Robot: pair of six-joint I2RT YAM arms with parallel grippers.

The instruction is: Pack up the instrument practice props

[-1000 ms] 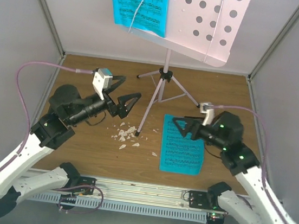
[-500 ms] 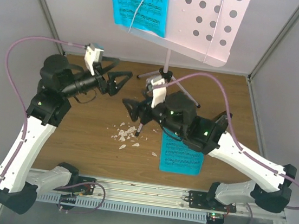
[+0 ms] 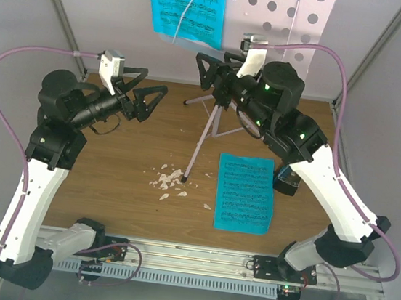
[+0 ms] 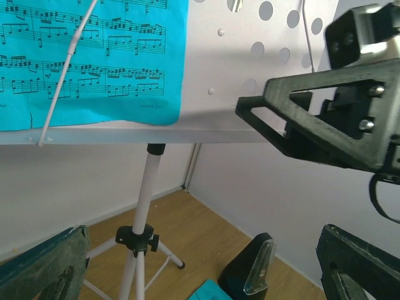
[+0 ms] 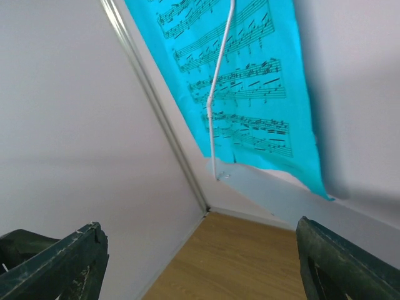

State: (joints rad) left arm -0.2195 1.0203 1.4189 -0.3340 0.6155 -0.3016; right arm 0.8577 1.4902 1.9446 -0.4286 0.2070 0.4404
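The pale pink perforated music stand (image 3: 274, 27) rises on its thin tripod (image 3: 215, 122) at the back. A wire arm pins one blue sheet of music (image 3: 185, 5) to it. A second blue sheet (image 3: 245, 193) lies flat on the floor. The black metronome (image 3: 286, 182) stands at that sheet's right edge, half hidden by my right arm. My right gripper (image 3: 208, 78) hangs open in front of the stand's ledge (image 5: 281, 194), below the pinned sheet (image 5: 250, 75), holding nothing. My left gripper (image 3: 147, 98) is open in the air left of the pole (image 4: 147, 187), facing the metronome (image 4: 250, 275).
White scraps (image 3: 170, 179) are scattered by the tripod's front foot. Grey walls close the wooden floor (image 3: 124, 177) on three sides. The right gripper's black finger (image 4: 312, 122) crosses the left wrist view in front of the stand's ledge.
My right arm rose from the floor sheet and swung back-left up to the stand's ledge, uncovering the metronome. My left arm lifted and drew back toward the left wall.
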